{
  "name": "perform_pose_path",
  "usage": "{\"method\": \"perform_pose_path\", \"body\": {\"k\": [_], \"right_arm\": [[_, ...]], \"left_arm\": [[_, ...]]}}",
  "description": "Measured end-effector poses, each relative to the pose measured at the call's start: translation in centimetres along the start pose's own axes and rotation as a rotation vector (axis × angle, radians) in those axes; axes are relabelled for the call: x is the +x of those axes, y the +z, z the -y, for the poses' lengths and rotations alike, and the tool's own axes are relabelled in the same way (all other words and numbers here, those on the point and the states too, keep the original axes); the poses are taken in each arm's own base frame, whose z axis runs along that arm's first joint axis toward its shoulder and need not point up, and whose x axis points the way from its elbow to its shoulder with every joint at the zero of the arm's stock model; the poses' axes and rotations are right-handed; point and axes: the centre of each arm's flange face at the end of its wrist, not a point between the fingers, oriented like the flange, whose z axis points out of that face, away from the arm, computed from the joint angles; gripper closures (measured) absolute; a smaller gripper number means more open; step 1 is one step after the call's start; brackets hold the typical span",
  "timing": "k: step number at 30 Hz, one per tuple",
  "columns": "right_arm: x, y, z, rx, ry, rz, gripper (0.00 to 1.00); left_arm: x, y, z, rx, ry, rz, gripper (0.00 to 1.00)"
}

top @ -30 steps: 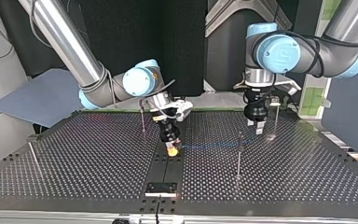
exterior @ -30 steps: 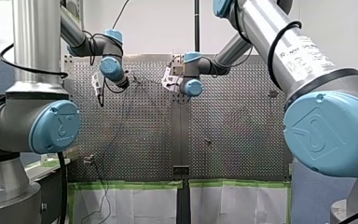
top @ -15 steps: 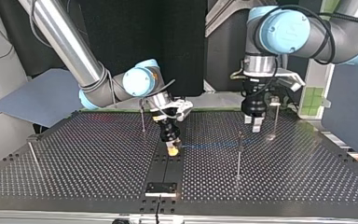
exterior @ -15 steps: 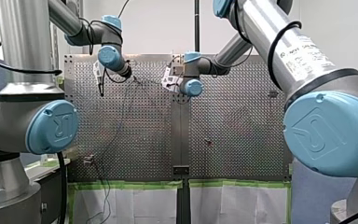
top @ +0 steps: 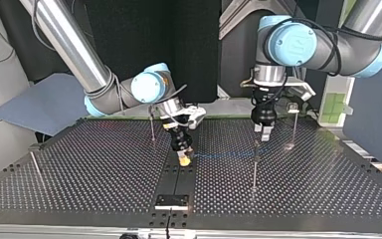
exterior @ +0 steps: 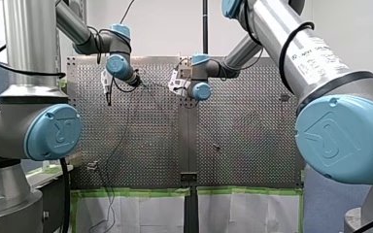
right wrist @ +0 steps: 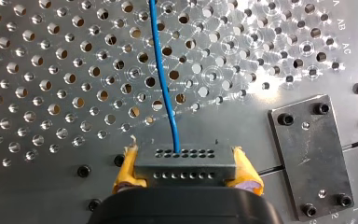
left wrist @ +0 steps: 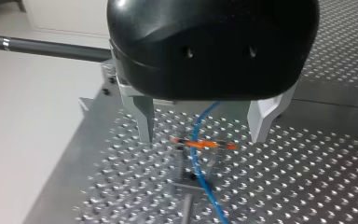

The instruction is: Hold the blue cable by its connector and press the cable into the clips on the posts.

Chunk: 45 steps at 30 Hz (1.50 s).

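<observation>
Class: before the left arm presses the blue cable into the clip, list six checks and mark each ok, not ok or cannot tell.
1. Right claw shut on the connector: ok.
2. Blue cable leaves the connector without a kink: ok.
3. Left claw open, one finger either side of the cable: ok.
4. Cable crosses the orange clip: ok.
5. Cable seated in the clip: cannot tell.
6. Post by the left claw stands upright: ok.

The grey block connector (right wrist: 186, 163) sits in my right gripper (top: 184, 160). Its thin blue cable (top: 224, 155) runs to the slim metal post (top: 254, 169) under my left gripper (top: 262, 135).
</observation>
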Motion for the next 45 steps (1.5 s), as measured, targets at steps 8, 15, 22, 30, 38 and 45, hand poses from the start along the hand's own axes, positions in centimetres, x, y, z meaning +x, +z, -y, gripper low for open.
{"method": "perform_pose_path", "body": {"k": [8, 15, 22, 30, 38, 45], "right_arm": [[0.0, 0.0, 0.0, -0.001, -0.002, 0.000, 1.00], [0.0, 0.0, -0.2, -0.003, -0.005, -0.001, 1.00], [0.2, 0.1, -0.9, -0.013, -0.006, -0.002, 1.00], [0.5, 0.3, -2.3, -0.032, -0.004, -0.001, 1.00], [0.7, 0.4, -3.8, -0.052, -0.005, -0.001, 1.00], [0.7, 0.3, -4.2, -0.058, -0.005, 0.000, 1.00]], "left_arm": [[0.4, 0.3, 0.0, -0.003, 0.009, -0.006, 0.00], [0.4, 0.3, -0.1, -0.005, 0.006, -0.005, 0.00], [0.3, 0.4, -0.2, -0.005, 0.009, 0.004, 0.00], [0.2, 0.5, 0.3, 0.007, 0.065, 0.025, 0.00], [0.1, -0.1, 1.9, 0.044, 0.113, 0.032, 0.00], [-1.5, -0.2, 4.5, 0.074, 0.060, 0.061, 0.00]]}}
